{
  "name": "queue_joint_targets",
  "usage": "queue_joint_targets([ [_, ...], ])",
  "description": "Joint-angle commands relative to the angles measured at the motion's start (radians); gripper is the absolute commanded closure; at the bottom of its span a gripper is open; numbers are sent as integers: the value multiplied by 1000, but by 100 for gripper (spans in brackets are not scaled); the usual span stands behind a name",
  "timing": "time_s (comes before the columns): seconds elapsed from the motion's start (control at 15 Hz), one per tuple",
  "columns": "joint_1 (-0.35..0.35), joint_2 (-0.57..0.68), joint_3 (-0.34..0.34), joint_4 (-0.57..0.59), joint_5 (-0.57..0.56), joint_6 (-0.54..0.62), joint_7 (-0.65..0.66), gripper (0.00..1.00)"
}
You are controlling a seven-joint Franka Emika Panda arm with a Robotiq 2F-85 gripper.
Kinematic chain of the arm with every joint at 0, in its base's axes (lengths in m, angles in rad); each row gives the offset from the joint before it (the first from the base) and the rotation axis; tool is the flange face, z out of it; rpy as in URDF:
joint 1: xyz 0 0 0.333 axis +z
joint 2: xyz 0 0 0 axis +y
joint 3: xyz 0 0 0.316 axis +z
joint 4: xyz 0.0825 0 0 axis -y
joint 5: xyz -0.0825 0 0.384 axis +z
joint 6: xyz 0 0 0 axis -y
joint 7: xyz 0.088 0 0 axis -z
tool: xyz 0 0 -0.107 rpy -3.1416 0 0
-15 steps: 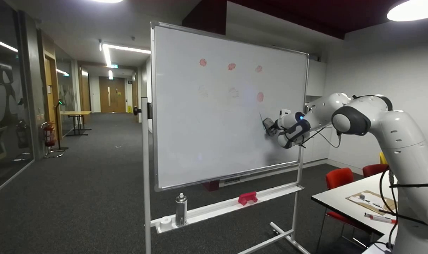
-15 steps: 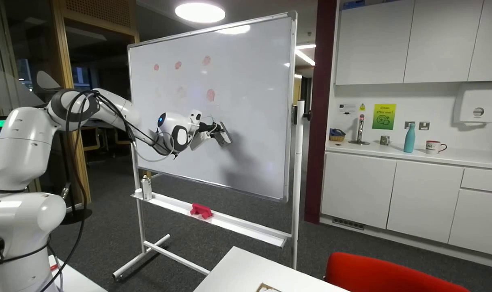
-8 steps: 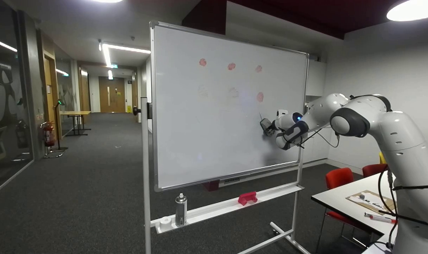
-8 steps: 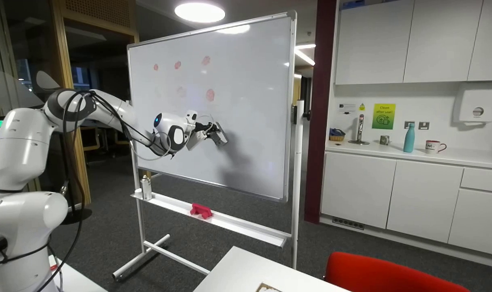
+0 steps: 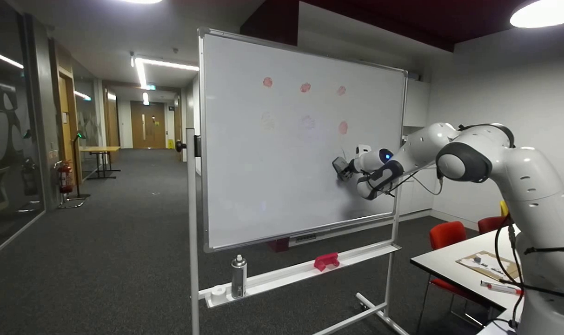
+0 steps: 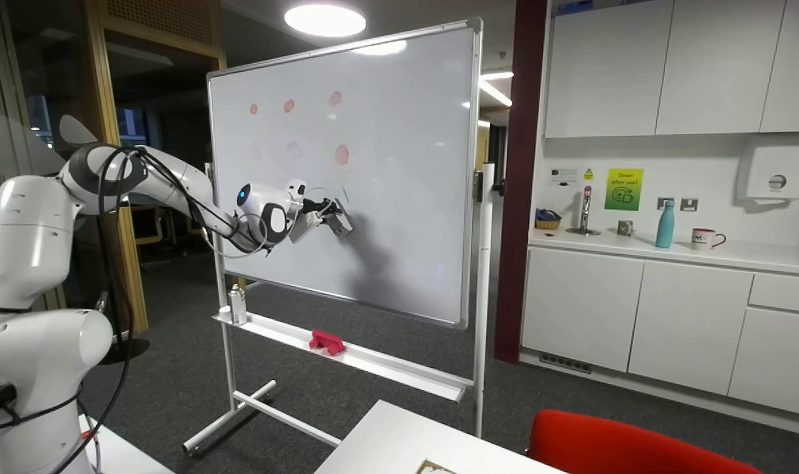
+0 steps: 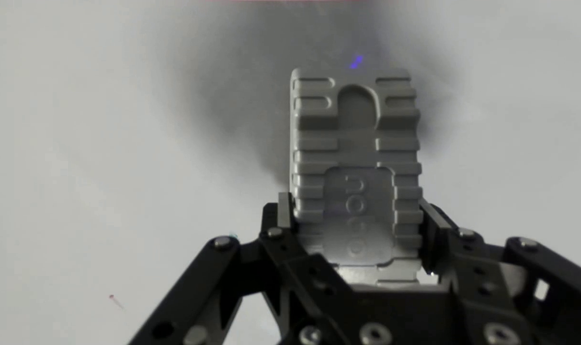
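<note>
My gripper is closed on the long sides of a grey ribbed board eraser. In both exterior views the gripper holds the eraser tilted, at the whiteboard. I cannot tell whether the eraser touches the board. Three red patches are in a row high on the board. Below them are a red patch and two faint smudges. The eraser is below this red patch. A small blue spot shows just beyond the eraser in the wrist view.
The board's lower ledge bears a spray can, a white roll and a dark pink holder. A white table with red markers and red chairs stand nearby. A kitchen counter is behind.
My gripper, with the eraser in it, has moved left along the board in both exterior views. The red patches look the same.
</note>
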Motion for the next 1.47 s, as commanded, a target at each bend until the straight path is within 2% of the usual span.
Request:
queue_joint_targets([
  [0.0,-3,3,-22,47,16,-22,10,65],
  [0.8,-70,-61,-46,129,18,-69,63,65],
  [1.4,-7,22,-64,68,13,-12,41,65],
])
